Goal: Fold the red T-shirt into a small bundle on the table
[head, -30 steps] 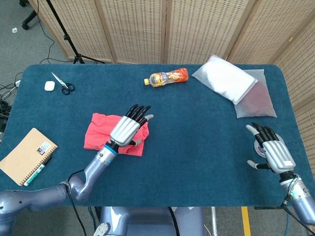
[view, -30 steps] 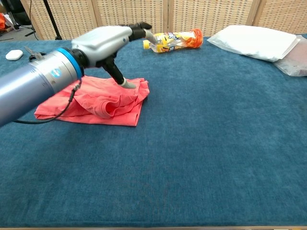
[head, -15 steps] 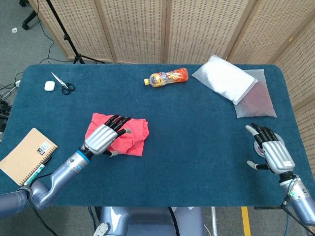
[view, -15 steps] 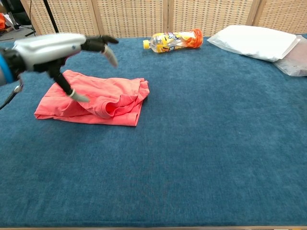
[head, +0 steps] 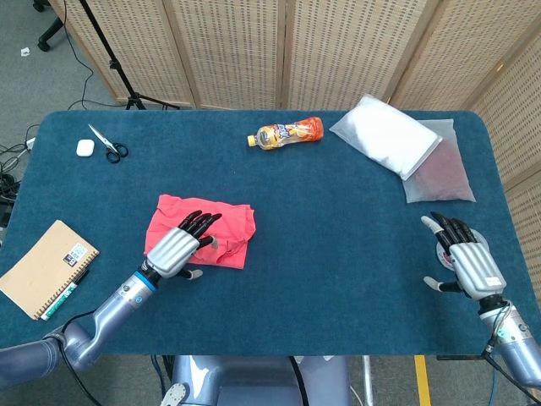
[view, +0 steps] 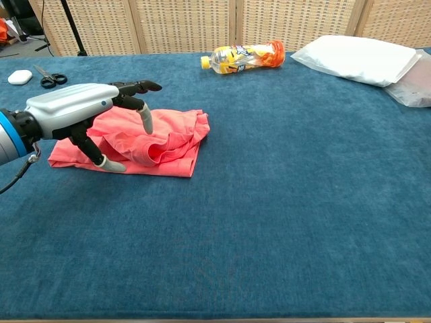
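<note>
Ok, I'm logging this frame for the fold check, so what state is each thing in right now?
T-shirt: folded into a rumpled bundle, flat on the table.
Left hand: open, fingers spread over the T-shirt's near edge, holding nothing.
Right hand: open, at the table's right edge.
Bottle: lying on its side.
Scissors: lying flat, blades shut.
Notebook: closed, pen beside it.

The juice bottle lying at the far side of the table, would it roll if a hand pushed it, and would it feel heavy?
The bottle lies on its side, so a sideways push would probably roll it, though the table's napped cloth may slow it. It looks mostly empty in the chest view, so it is likely light. Its smooth plastic may be slippery.
</note>
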Robot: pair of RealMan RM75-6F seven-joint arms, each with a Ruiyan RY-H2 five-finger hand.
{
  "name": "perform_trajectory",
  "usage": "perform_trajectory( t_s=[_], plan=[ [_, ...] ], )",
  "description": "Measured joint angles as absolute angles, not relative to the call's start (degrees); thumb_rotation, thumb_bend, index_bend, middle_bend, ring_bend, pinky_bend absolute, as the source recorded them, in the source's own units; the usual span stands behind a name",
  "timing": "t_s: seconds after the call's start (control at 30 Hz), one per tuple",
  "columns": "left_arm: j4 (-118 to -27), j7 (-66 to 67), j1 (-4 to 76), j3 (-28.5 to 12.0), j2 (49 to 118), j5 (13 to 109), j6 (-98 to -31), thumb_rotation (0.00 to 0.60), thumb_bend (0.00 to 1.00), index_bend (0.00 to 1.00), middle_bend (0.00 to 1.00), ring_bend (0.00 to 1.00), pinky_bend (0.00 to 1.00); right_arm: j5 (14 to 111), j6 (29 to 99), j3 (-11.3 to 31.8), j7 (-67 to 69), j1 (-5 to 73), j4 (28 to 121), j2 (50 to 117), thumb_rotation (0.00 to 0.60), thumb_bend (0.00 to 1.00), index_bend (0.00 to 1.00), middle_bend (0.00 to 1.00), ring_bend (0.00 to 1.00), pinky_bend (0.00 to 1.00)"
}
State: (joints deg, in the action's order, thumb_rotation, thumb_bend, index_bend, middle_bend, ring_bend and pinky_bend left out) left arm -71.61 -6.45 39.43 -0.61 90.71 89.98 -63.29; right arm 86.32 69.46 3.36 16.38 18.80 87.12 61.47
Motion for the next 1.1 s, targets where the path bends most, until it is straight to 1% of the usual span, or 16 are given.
perform_trajectory(
  t_s=[0.3,0.67,0.77,0.93,1.1],
  plan=[
    [-68.3,-8.0,38.6,-1.6,93.5,88.8,-64.1,0.600,0.27,0.49,0.00,0.00,0.00,86.3,69.3,3.3,16.7,18.9,87.0,61.4,0.600,0.18,0.00,0.00,0.00,0.00],
    [-66.1,-7.0,38.6,-2.1,95.9,87.3,-62.3,0.600,0.33,0.54,0.00,0.00,0.00,86.2,69.2,3.3,16.9,18.9,87.1,61.3,0.600,0.18,0.00,0.00,0.00,0.00],
    [-65.8,-6.6,38.8,-2.5,96.5,87.2,-62.2,0.600,0.38,0.56,0.00,0.00,0.00,86.3,69.1,3.2,16.9,19.0,87.1,61.3,0.600,0.18,0.00,0.00,0.00,0.00],
    [-66.0,-6.6,38.8,-3.2,97.6,86.5,-62.3,0.600,0.53,0.67,0.00,0.00,0.00,86.3,69.1,3.2,16.9,18.9,87.1,61.3,0.600,0.18,0.00,0.00,0.00,0.00],
    [-67.7,-5.8,38.2,-4.1,98.9,84.8,-62.6,0.600,0.59,0.73,0.00,0.00,0.00,86.4,69.1,3.2,17.0,19.0,87.1,61.3,0.600,0.18,0.00,0.00,0.00,0.00]
  ],
)
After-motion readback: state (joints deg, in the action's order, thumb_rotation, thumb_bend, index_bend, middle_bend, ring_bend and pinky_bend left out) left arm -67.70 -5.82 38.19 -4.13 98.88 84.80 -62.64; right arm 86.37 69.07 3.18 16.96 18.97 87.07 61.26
